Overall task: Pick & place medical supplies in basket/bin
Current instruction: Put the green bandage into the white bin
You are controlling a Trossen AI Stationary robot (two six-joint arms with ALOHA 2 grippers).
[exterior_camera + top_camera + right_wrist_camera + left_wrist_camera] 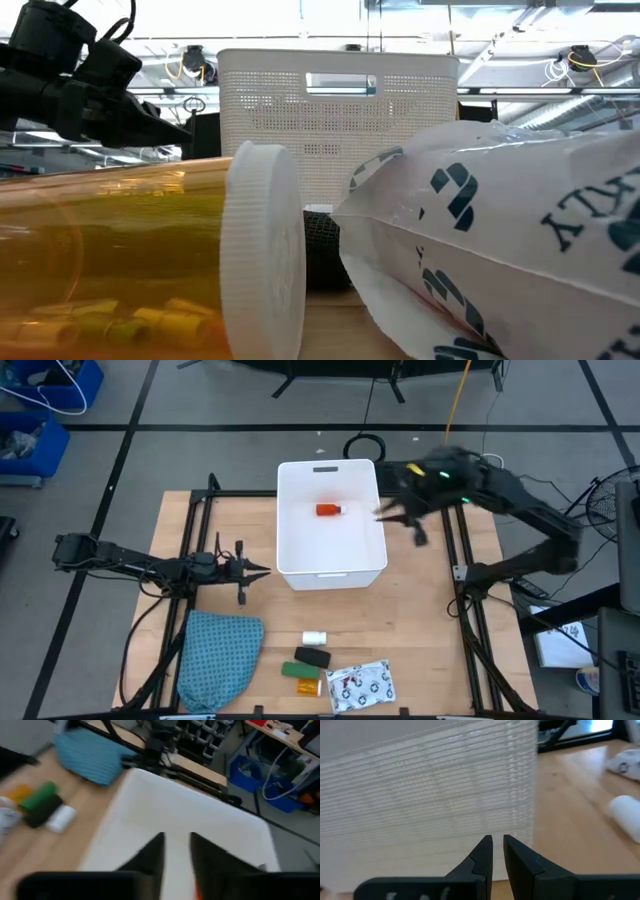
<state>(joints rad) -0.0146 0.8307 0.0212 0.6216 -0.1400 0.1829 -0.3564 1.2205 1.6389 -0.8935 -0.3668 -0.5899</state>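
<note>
White black-patterned packet (520, 240) — partial upside-down dark letters, roughly "KLY", rest unreadable

Left arm stretched low and straight, left gripper (262, 569) fingers (479, 857) nearly together, a thin slit between, nothing in it. Right arm raised, elbow bent, right gripper (398, 520) fingers (150, 854) close with a narrow gap, empty.

Both arms are dark, slender and jointed, with black cables trailing along them. The left gripper (497, 851) ends in two matte black, wedge-shaped fingers (481, 854) on a flat black bar. The right gripper (400, 518) carries small green indicator lights behind its fingers.
</note>
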